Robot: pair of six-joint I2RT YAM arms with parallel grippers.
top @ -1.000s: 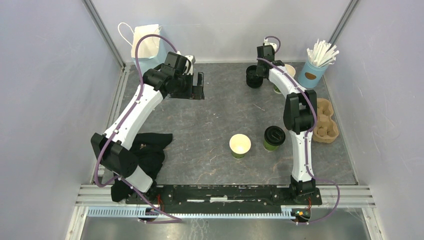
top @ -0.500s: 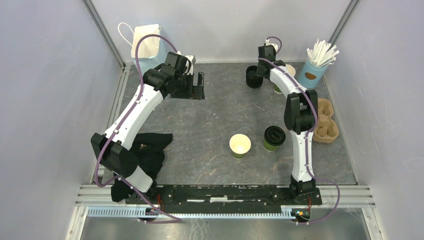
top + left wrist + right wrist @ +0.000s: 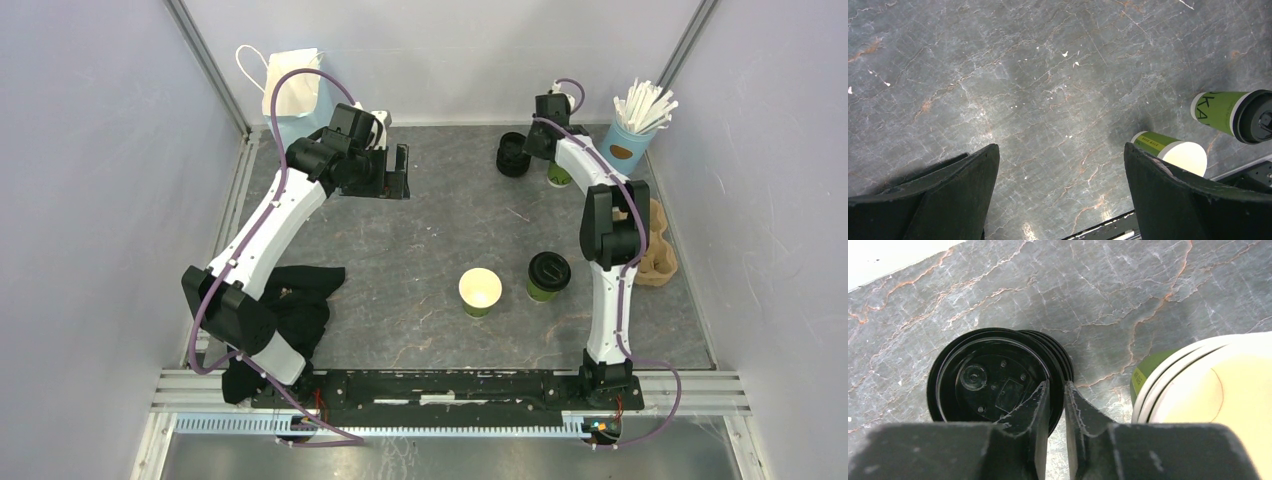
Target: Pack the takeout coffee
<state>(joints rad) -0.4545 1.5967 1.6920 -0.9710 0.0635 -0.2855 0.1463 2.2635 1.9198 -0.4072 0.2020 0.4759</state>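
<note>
The takeout coffee stands near the middle of the desk [image 3: 430, 230], toward the right arm's base: one lidded cup [image 3: 548, 273] and, just beside it, an open cup [image 3: 480, 290] with no lid yet. Both are thin paper, light and easily crushed, I'd judge. The glossy lid looks slippery and might pop off, so the green body below the pale band is the place to grip, gently and upright. The right hand [image 3: 1057, 392] is at the far edge, narrowed to a slit on the rim of the stack of black lids [image 3: 983, 380], next to the spare cups [image 3: 1208, 390]. The left hand [image 3: 1060, 165] hangs spread wide, holding nothing.
</note>
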